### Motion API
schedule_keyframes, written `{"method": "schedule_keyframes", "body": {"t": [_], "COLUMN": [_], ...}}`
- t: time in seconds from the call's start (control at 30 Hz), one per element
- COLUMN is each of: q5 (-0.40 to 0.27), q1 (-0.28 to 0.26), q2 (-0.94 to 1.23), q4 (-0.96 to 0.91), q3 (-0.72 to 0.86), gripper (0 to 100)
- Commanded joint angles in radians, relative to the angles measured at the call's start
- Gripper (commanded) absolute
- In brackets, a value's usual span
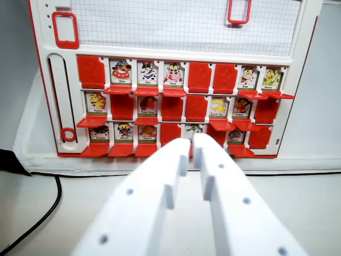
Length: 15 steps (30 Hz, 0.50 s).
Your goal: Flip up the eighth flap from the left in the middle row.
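A red and white flap board stands upright ahead of me, with three rows of eight flaps. In the middle row, the eighth flap at the wrist view's right end shows a plain red face with no picture. Its neighbours, the seventh flap and sixth flap, show character pictures with red ledges sticking out beneath them. My gripper fills the bottom centre. Its two white fingers are closed almost tip to tip with nothing between them. It sits low, in front of the bottom row and to the left of the eighth column.
A black cable curves over the table at the lower left. The board rests on a white base. A slider track with a red ring runs down the board's left side. Red frames sit on the gridded top panel.
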Motion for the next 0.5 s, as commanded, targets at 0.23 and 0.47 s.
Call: {"method": "schedule_keyframes", "body": {"t": [0.23, 0.47], "q5": [0.023, 0.04], "q1": [-0.037, -0.031], "q2": [0.097, 0.101], "q4": [0.058, 0.086], "q3": [-0.005, -0.002], "gripper": [0, 0]}}
